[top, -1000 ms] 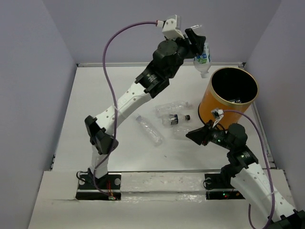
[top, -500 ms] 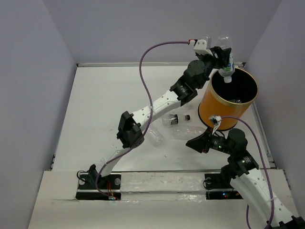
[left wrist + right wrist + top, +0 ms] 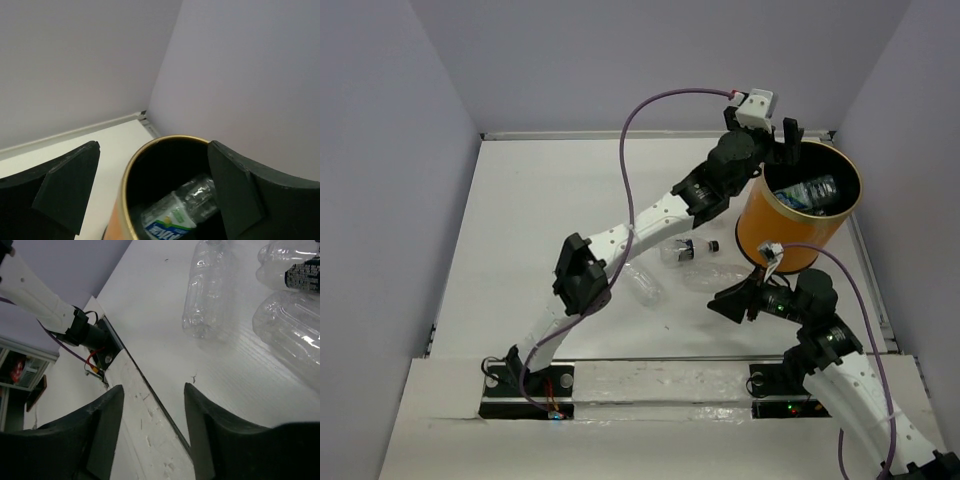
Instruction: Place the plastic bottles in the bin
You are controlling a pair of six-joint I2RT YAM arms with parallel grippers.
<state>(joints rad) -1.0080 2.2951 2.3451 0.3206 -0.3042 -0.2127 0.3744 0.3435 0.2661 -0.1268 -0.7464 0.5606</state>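
The left gripper [image 3: 786, 140] hangs over the rim of the orange cylindrical bin [image 3: 770, 235], jaws spread wide with nothing between them. A clear plastic bottle with a blue-and-white label [image 3: 810, 192] lies inside the bin. Four more clear plastic bottles [image 3: 685, 250] lie on the white table [image 3: 540, 220] just left of the bin, and the right gripper [image 3: 728, 300] sits low beside them, jaws partly apart, empty

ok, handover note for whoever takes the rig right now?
Left gripper: open, empty, above the bin.
Right gripper: open, empty, low over the table.
Done: one labelled bottle lies inside the bin.
To do: at least three on the table beside the bin: dark-capped bottle, clear bottle near the right gripper, clear bottle beside the left arm.
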